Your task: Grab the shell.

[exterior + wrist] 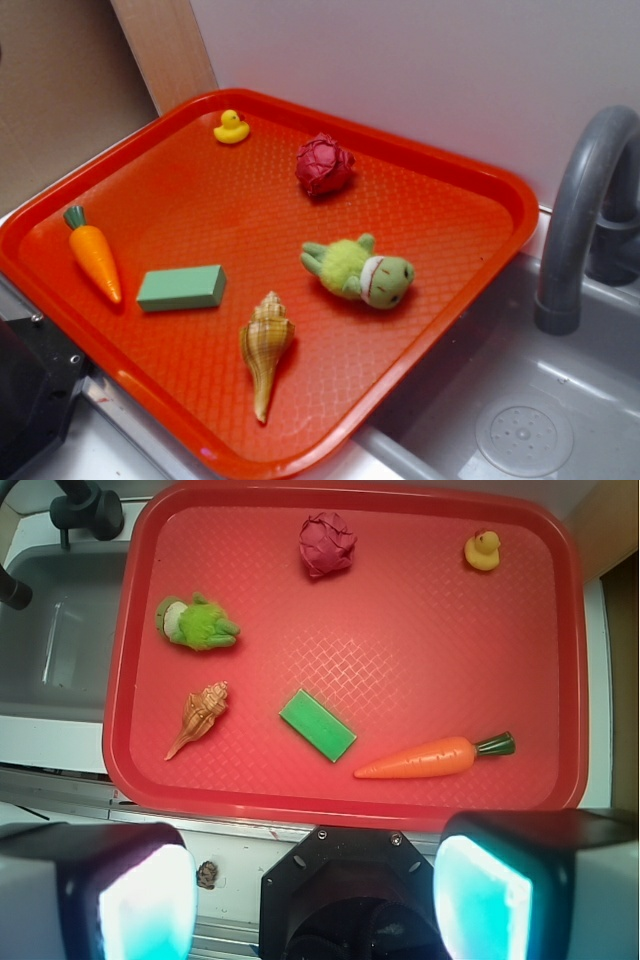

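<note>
The shell is tan and cream with brown ribs. It lies on the red tray near the front edge, pointed tail toward the rim. In the wrist view the shell sits at the tray's lower left. My gripper hangs high above the counter, off the tray's near edge and well apart from the shell. Its fingers stand wide apart with nothing between them. The exterior view does not show the gripper.
Also on the tray are an orange carrot, a green block, a green plush frog, a crumpled red ball and a yellow duck. A grey sink with a faucet adjoins the tray. The black robot base stands by the middle of the tray's near edge.
</note>
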`<state>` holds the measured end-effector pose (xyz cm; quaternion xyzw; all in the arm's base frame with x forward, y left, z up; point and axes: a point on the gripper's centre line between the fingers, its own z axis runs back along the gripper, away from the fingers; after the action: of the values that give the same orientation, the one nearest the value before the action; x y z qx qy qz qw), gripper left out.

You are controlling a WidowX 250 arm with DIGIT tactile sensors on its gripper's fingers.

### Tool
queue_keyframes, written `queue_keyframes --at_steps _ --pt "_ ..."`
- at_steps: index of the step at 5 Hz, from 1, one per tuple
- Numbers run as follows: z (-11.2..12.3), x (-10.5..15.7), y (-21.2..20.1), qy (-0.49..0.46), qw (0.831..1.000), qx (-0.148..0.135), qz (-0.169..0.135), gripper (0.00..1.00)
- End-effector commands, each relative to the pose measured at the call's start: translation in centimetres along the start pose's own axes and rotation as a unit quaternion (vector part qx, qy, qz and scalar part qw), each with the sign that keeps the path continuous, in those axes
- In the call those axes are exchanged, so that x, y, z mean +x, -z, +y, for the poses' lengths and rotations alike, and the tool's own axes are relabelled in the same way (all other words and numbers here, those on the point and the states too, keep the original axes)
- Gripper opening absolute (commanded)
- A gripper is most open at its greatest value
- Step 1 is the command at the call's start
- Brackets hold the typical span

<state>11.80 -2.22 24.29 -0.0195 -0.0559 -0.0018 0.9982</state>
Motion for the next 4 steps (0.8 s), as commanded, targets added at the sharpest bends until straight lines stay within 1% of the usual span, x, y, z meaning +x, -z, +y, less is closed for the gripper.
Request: queue_keyframes --at_steps 1,2,3,4 --pt "0.0 0.0 0.0 0.000 1.000 0.000 0.000 1.00" --pt "-1.5 0.3 -0.2 -0.068 0.998 -0.015 -0.008 1.00" --pt "-3.8 0.8 0.0 -0.122 0.992 -0.034 -0.013 1.00" --pt "-5.8 1.2 0.6 -0.177 0.983 -0.038 -0.014 1.00"
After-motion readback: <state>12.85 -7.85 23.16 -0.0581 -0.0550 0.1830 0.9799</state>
